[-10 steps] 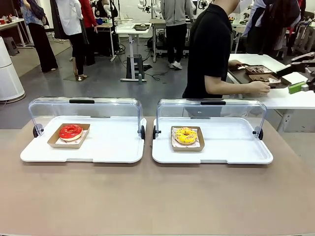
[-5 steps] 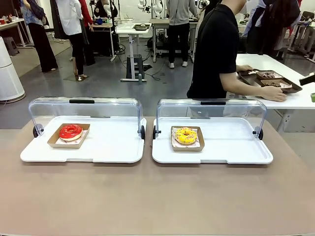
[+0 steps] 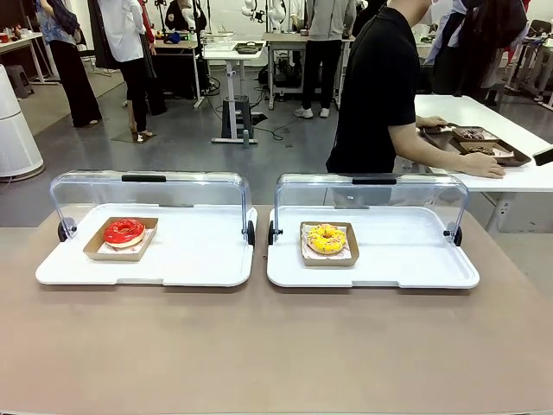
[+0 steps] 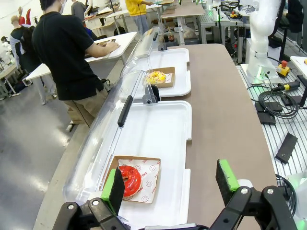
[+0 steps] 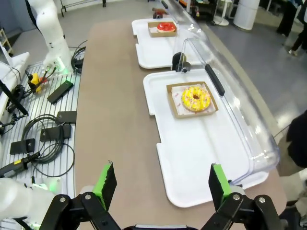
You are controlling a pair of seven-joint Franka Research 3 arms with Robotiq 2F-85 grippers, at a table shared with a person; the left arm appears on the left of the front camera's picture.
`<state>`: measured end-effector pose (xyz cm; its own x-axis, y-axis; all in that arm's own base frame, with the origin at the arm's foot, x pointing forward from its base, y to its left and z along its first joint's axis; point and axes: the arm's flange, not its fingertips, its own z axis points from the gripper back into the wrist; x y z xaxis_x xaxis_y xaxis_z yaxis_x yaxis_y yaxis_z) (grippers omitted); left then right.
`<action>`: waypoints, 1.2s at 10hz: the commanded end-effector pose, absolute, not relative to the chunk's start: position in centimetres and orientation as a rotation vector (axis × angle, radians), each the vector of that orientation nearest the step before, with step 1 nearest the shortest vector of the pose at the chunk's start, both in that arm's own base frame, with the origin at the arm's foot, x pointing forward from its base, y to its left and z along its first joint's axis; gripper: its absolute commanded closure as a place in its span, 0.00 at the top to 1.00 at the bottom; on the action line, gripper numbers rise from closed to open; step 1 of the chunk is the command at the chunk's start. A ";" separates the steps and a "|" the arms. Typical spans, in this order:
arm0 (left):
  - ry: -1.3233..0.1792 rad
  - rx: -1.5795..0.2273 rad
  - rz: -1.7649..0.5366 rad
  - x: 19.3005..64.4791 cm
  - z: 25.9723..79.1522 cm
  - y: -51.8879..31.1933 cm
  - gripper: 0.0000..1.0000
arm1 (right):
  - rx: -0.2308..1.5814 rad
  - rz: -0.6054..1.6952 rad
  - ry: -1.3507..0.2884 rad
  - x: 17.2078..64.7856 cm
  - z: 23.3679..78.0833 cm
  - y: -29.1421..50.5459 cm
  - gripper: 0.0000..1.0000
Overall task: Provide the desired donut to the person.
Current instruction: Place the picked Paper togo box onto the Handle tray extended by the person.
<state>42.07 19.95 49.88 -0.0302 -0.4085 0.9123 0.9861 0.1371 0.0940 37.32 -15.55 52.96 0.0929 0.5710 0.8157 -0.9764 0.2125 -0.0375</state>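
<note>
Left gripper (image 4: 170,184): seen in the left wrist view, held high above the near end of the left tray; the green-padded fingers (image 4: 114,190) are spread wide apart and nothing is held between them.
Right gripper (image 5: 160,189): seen in the right wrist view, raised above the table edge beside the right tray; its fingers are likewise spread, with nothing gripped.
Red donut (image 3: 124,232): placed in a brown cardboard tray at the left end of the left white tray (image 3: 190,259), just in front of the raised clear lid (image 3: 147,192).
Yellow donut (image 3: 326,239): set in its own cardboard tray toward the left of the right white tray (image 3: 406,255), whose clear lid (image 3: 371,194) is also tilted open at the back.
Person (image 3: 378,86): shown standing behind the right tray, body turned toward a white side table (image 3: 518,169); both forearms are extended onto it, one hand (image 3: 484,166) resting at the near edge of a dark tray (image 3: 475,141) of brown items, the other hand (image 3: 430,122) at its far end.
Table (image 3: 276,346): brown surface on which both white trays are laid side by side, just apart.
</note>
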 end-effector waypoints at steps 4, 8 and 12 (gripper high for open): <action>-1.016 -0.758 -1.311 41.9 50.0 20.0 1.00 | 0.616 1.272 -0.828 37.4 52.9 -15.6 1.00; -1.016 -0.758 -1.311 41.9 50.0 20.0 1.00 | 0.616 1.272 -0.828 37.4 52.9 -15.6 1.00; -1.016 -0.758 -1.311 41.9 50.0 20.0 1.00 | 0.616 1.272 -0.828 37.4 52.9 -15.6 1.00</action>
<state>42.07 19.95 49.88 -0.0302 -0.4085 0.9123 0.9861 0.1371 0.0940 37.36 -15.55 52.91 0.0920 0.5712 0.8156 -0.9767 0.2113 -0.0378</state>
